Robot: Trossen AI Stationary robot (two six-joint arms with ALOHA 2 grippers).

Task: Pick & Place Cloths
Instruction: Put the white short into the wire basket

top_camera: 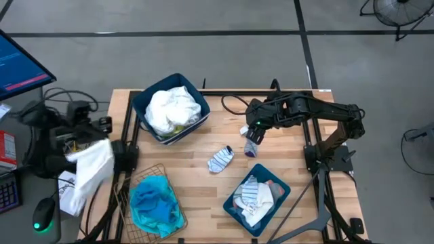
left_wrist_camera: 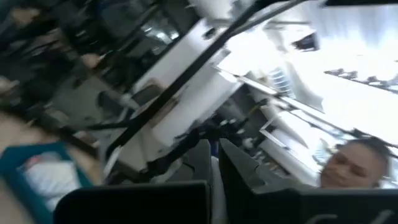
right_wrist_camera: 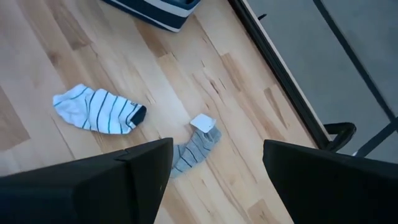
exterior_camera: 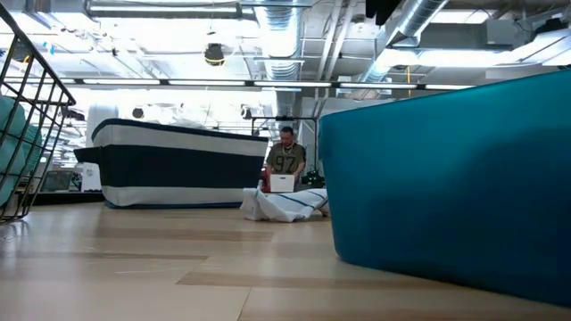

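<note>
Left claw (left_wrist_camera: 214, 168): we see it off the worktop's left edge, its fingers pressed together on a white cloth (top_camera: 91, 166) that hangs from it beside the worktop.
Wire basket (top_camera: 125, 196): we find it at the near left of the worktop (top_camera: 196, 183), holding the turquoise garment (top_camera: 152, 203).
Dark blue bin, far left (top_camera: 142, 102): we see it filled with a heap of white cloths (top_camera: 173, 108), with a bit of yellow fabric (top_camera: 178, 127) at the heap's near edge.
Striped sock (top_camera: 220, 159): we see it lying flat on the bare wood near the middle of the worktop, white with thin dark stripes and a dark toe, apart from both bins.
Grey sock (top_camera: 250, 149): we see it on the wood just right of the striped one, not touching it, with a small white tag (right_wrist_camera: 202, 122) at one end.
Right claw (top_camera: 255, 135): we see it partly open directly over the grey sock, gripping nothing.
Dark blue bin, near right (top_camera: 281, 200): we see striped and white cloths (top_camera: 256, 195) piled inside it.
Person (exterior_camera: 285, 160): we see one seated in the room beyond the worktop in the low view.
</note>
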